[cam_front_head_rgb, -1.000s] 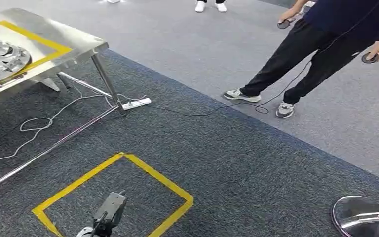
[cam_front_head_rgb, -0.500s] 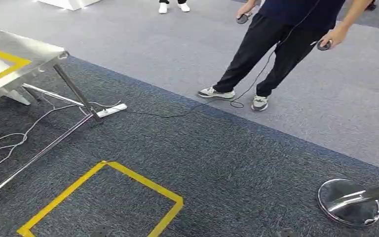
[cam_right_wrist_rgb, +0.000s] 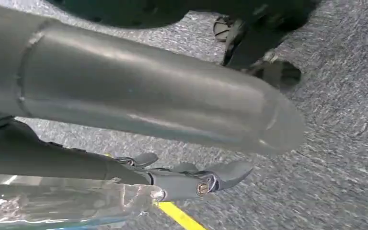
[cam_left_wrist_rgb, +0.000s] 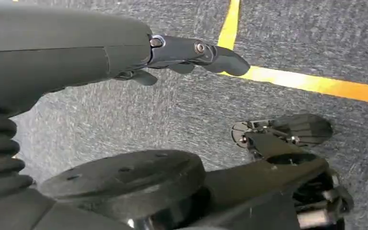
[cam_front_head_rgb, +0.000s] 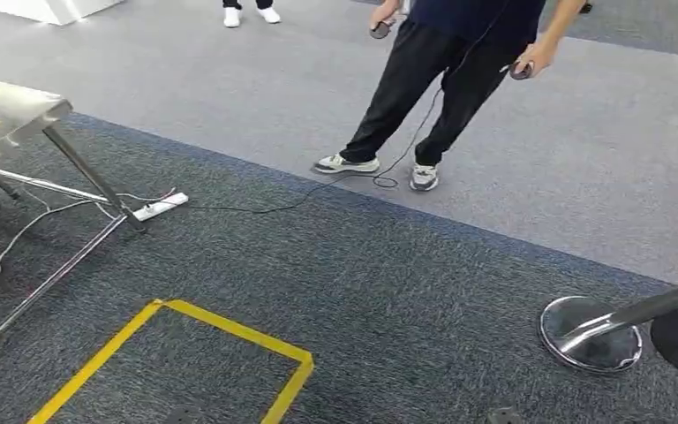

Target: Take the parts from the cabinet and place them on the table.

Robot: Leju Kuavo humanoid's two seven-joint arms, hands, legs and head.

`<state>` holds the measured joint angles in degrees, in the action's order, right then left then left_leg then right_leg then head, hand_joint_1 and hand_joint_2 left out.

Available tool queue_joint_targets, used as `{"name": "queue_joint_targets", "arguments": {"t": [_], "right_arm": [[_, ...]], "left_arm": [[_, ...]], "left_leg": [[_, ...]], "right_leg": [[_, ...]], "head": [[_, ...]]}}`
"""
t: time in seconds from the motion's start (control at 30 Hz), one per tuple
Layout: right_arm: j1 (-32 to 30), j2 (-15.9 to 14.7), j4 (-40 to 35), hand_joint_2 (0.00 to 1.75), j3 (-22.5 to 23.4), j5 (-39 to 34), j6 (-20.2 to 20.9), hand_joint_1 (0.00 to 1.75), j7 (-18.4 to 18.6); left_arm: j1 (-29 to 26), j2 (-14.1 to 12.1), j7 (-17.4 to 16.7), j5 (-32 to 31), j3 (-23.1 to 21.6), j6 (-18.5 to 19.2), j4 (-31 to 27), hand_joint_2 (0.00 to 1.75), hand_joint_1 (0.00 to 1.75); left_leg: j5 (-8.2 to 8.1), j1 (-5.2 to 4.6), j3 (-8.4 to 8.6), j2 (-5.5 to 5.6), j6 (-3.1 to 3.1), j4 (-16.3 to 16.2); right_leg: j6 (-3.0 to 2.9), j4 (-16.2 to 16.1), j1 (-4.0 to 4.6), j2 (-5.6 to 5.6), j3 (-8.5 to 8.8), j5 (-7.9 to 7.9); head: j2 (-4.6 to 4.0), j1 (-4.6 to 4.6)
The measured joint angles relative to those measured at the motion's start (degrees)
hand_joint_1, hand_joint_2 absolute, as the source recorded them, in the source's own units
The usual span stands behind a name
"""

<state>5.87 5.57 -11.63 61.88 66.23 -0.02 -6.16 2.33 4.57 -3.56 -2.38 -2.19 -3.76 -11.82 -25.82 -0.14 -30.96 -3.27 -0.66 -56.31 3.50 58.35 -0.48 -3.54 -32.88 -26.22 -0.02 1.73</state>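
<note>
Evidently the robot stood on open floor. In the head view the corner of a steel table point(cam_front_head_rgb: 13, 106) with yellow tape on its top sat at the left edge, with a white power strip point(cam_front_head_rgb: 159, 208) by its leg. A yellow tape square point(cam_front_head_rgb: 229, 325) marked the dark carpet, and a round chrome post base point(cam_front_head_rgb: 590, 336) lay to the right. A person in dark trousers point(cam_front_head_rgb: 424, 79) stood beyond, well apart, with a small controller in each hand. Where the parts and the cabinet lay could not be told from these pictures.

By the task alone, the parts would probably be rigid and smooth, perhaps slippery. A grasp across a rim or edge would seem safer than one on a flat face, and their weight could not be judged.

In the left wrist view the left hand point(cam_left_wrist_rgb: 139, 50) hung over the carpet near the yellow tape. Its fingers point(cam_left_wrist_rgb: 220, 56) were stretched out loosely, with nothing between them.

In the right wrist view the right hand point(cam_right_wrist_rgb: 139, 175) hung likewise. Its fingers point(cam_right_wrist_rgb: 220, 173) were extended and apart and grasped nothing. A shiny patch beside them was too blurred to identify.
</note>
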Motion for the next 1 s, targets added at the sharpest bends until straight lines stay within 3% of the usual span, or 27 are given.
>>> {"name": "queue_joint_targets", "arguments": {"t": [0.03, 0.13, 0.17, 0.2, 0.23, 0.3, 0.33, 0.37, 0.4, 0.47, 0.5, 0.53, 0.6, 0.67, 0.7, 0.73, 0.8, 0.83, 0.87, 0.9, 0.93, 0.97, 1.0], "right_arm": [[0.2, 0.0, 0.0, 0.0, -0.1, 0.0, 0.0, 0.0, 0.0], [-0.1, 0.0, 0.0, 0.0, -0.2, 0.0, 0.0, 0.0, 0.2], [-0.2, 0.0, 0.0, 0.0, -0.2, 0.0, -0.1, 0.0, 0.2], [-0.1, 0.0, 0.0, 0.0, -0.2, 0.0, -0.1, 0.0, 0.2], [0.1, 0.0, 0.0, 0.0, -0.2, 0.0, -0.1, 0.0, 0.2], [0.3, 0.0, 0.0, 0.0, -0.2, -0.1, -0.1, 0.0, 0.2], [0.2, 0.0, 0.0, 0.0, -0.2, -0.2, 0.0, 0.0, 0.2], [0.1, 0.0, 0.0, 0.0, -0.2, -0.2, 0.0, 0.0, 0.2], [-0.1, 0.0, 0.0, 0.0, -0.2, -0.2, 0.0, 0.0, 0.2], [-0.2, 0.1, 0.0, 0.0, -0.2, -0.2, 0.1, 0.0, 0.2], [-0.2, 0.1, 0.0, 0.0, -0.2, -0.1, 0.1, 0.0, 0.2], [-0.1, 0.1, 0.0, 0.0, -0.2, 0.0, 0.1, 0.0, 0.2], [-0.3, 0.1, 0.0, 0.0, -0.3, 0.0, 0.2, 0.0, 0.2], [-0.8, 0.1, 0.0, 0.0, -0.3, 0.0, 0.2, 0.0, 0.2], [-1.0, 0.1, 0.0, 0.0, -0.3, 0.0, 0.2, 0.0, 0.2], [-0.9, 0.1, 0.0, 0.0, -0.3, 0.0, 0.2, 0.0, 0.3], [-0.6, 0.1, 0.0, 0.0, -0.4, 0.0, 0.2, 0.0, 0.2], [-0.6, 0.1, 0.0, 0.0, -0.4, 0.0, 0.2, 0.0, 0.2], [-0.7, 0.1, 0.0, 0.0, -0.5, 0.0, 0.2, 0.0, 0.2], [-0.9, 0.1, 0.0, 0.0, -0.5, 0.0, 0.2, 0.0, 0.2], [-0.9, 0.1, 0.0, 0.0, -0.5, -0.1, 0.2, 0.0, 0.2], [-0.9, 0.1, 0.0, 0.0, -0.5, -0.1, 0.2, 0.0, 0.2], [-0.8, 0.1, 0.0, 0.0, -0.6, -0.1, 0.2, 0.0, 0.2]], "left_arm": [[0.0, 0.0, 0.0, 0.0, 0.0, 0.0, 0.0, 1.75, 0.0], [0.3, 0.1, -0.4, -0.5, 0.0, 0.0, 0.1, 1.75, 0.0], [0.3, 0.1, -0.5, -0.7, -0.1, 0.2, 0.1, 1.75, 0.0], [0.4, 0.1, -0.5, -0.7, -0.1, 0.2, 0.1, 1.75, 0.0], [0.3, 0.1, -0.7, -0.7, -0.1, 0.2, 0.1, 1.75, 0.0], [0.3, -0.1, -0.9, -0.8, -0.1, 0.1, 0.3, 1.75, 0.0], [0.2, -0.1, -1.0, -0.8, -0.1, 0.1, 0.3, 1.75, 0.0], [0.2, -0.1, -1.0, -0.8, -0.1, 0.1, 0.3, 1.75, 0.0], [0.2, -0.1, -1.0, -0.9, -0.1, 0.1, 0.3, 1.75, 0.0], [0.2, -0.2, -1.0, -0.9, -0.1, 0.1, 0.3, 1.75, 0.0], [0.2, -0.2, -1.1, -0.9, -0.1, 0.1, 0.3, 1.75, 0.0], [0.2, -0.1, -1.2, -0.9, -0.1, 0.0, 0.4, 1.75, 0.0], [0.3, -0.2, -1.4, -0.9, -0.1, 0.0, 0.4, 1.75, 0.0], [0.3, -0.2, -1.5, -0.9, -0.1, 0.0, 0.4, 1.75, 0.0], [0.4, -0.1, -1.5, -0.9, -0.1, 0.0, 0.4, 1.75, 0.0], [0.4, -0.1, -1.5, -0.9, -0.2, 0.0, 0.4, 1.75, 0.0], [0.1, -0.1, -1.5, -0.9, -0.2, 0.0, 0.4, 1.75, 0.0], [0.1, -0.2, -1.5, -0.9, -0.2, 0.0, 0.5, 1.75, 0.0], [0.0, -0.2, -1.6, -1.0, -0.2, 0.0, 0.5, 1.75, 0.0], [0.0, -0.2, -1.6, -1.1, -0.2, 0.0, 0.5, 1.75, 0.0], [0.1, -0.2, -1.6, -1.3, -0.2, 0.0, 0.5, 1.75, 0.0], [0.1, -0.1, -1.6, -1.3, -0.2, 0.0, 0.5, 1.75, 0.0], [0.1, -0.1, -1.6, -1.4, -0.2, 0.0, 0.5, 1.75, 0.0]], "left_leg": [[-0.24, -0.34, -0.01, -0.28, 0.4, -0.3], [0.09, -0.12, 0.07, -1.32, 1.2, 0.0], [-0.37, 0.03, -0.07, -1.05, 1.66, -0.2], [-1.52, 0.13, -0.49, 0.82, 1.98, -1.5], [-3.61, 0.16, -1.91, 1.98, 2.11, -4.8], [-7.92, 0.18, -6.32, 2.67, 2.28, -14.1], [-8.88, 0.18, -8.18, 2.75, 2.31, -17.7], [-8.21, 0.19, -8.48, 2.75, 2.28, -18.1], [-6.41, 0.21, -7.68, 2.77, 2.24, -16.1], [-1.48, 0.4, -3.49, 3.53, 2.13, -7.6], [0.23, 0.78, -1.1, 5.94, 2.15, -2.8], [-0.27, 1.02, 0.0, 7.66, 2.01, -0.1], [-0.33, 0.72, -0.41, 6.91, 1.5, -0.6], [0.04, 0.75, -0.26, 5.89, 0.43, -0.1], [0.19, 0.78, -0.23, 5.22, 0.1, 0.0], [0.11, 0.72, -0.25, 4.84, -0.37, 0.0], [0.07, 0.36, -0.26, 3.46, -0.6, -0.1], [0.01, 0.23, -0.28, 2.77, -0.68, -0.1], [-0.03, 0.14, -0.24, 2.14, -0.74, -0.1], [-0.06, 0.1, -0.19, 1.7, -0.74, -0.1], [-0.14, 0.1, -0.09, 1.22, -0.65, -0.1], [-0.25, 0.1, 0.1, 0.74, -0.48, -0.1], [-0.42, 0.09, 0.35, 0.3, -0.24, -0.2]], "right_leg": [[-0.59, -0.1, 0.03, 0.8, 0.42, 0.34], [-1.55, 0.1, 0.39, 2.18, -0.14, 0.6], [-2.16, -0.3, -0.02, 2.61, 0.02, 1.0], [-2.38, -0.4, -0.07, 3.03, -0.03, 1.12], [-2.67, -0.4, -0.1, 3.4, -0.12, 1.21], [-2.9, -0.4, -0.06, 4.51, -0.33, 1.27], [-2.95, -0.4, -0.04, 5.14, -0.38, 1.31], [-2.93, -0.4, -0.04, 5.67, -0.37, 1.32], [-2.87, -0.4, -0.08, 6.25, -0.36, 1.36], [-2.58, -0.4, -0.29, 7.49, -0.33, 1.52], [-2.26, -0.4, -0.36, 8.04, -0.4, 1.6], [-1.81, 0.2, 0.03, 8.7, -0.88, 1.45], [-1.16, -0.1, -0.3, 9.37, -1.22, 1.86], [-0.24, -0.5, -0.59, 10.32, -1.88, 2.02], [-0.28, 0.7, -0.49, 7.88, -2.19, 1.33], [-0.14, 3.6, -0.34, 5.66, -3.57, -0.67], [0.11, 12.8, -0.36, 4.19, -7.93, -5.2], [0.19, 16.5, -0.35, 4.0, -9.64, -6.5], [0.21, 17.8, -0.33, 3.99, -10.15, -6.47], [0.14, 16.3, -0.32, 3.97, -9.24, -5.21], [-0.01, 12.4, -0.29, 3.84, -7.05, -3.07], [-0.2, 6.9, -0.21, 3.2, -3.98, -0.72], [-0.37, 2.2, -0.13, 1.71, -1.12, 0.88]], "head": [[0.0, -0.22], [0.0, -0.17], [0.0, -0.2], [0.0, -0.28], [0.0, -0.31], [0.0, -0.28], [0.0, -0.31], [0.0, -0.28], [0.0, -0.31], [0.0, -0.33], [0.0, -0.33], [0.0, -0.42], [0.0, -0.42], [0.0, -0.44], [0.0, -0.18], [0.0, 0.13], [0.0, 0.11], [0.0, 0.11], [0.0, 0.11], [0.0, 0.13], [0.0, 0.11], [0.0, 0.13], [0.0, 0.13]]}}
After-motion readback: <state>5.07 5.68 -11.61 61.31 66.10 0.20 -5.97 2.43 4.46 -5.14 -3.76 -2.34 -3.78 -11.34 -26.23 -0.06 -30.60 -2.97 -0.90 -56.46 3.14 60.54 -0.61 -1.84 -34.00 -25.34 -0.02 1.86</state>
